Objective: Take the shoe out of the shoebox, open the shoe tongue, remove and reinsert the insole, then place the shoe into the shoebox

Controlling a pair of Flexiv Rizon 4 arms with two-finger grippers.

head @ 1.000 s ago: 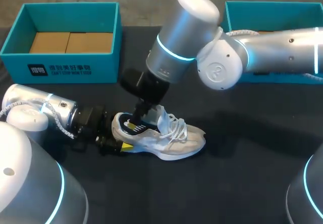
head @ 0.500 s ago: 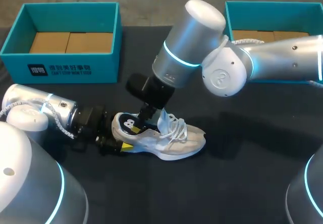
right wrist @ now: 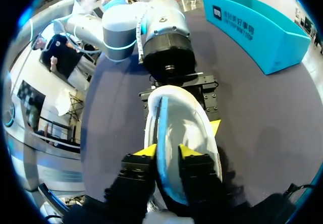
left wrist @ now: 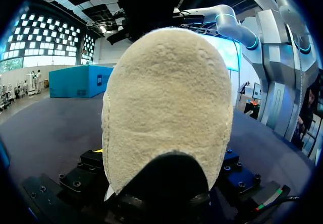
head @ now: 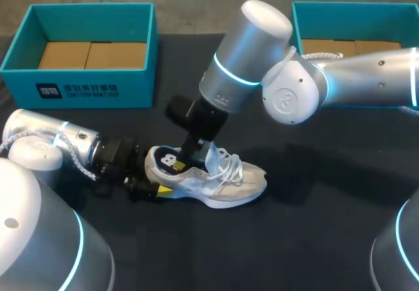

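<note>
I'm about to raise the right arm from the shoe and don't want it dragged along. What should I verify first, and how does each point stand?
1. shoe out of the box, upright on the table: ok.
2. left gripper shut on the heel: ok.
3. right gripper shut on a pale edge in the shoe's opening: ok.
4. That edge is the insole, not the side wall: cannot tell.
</note>
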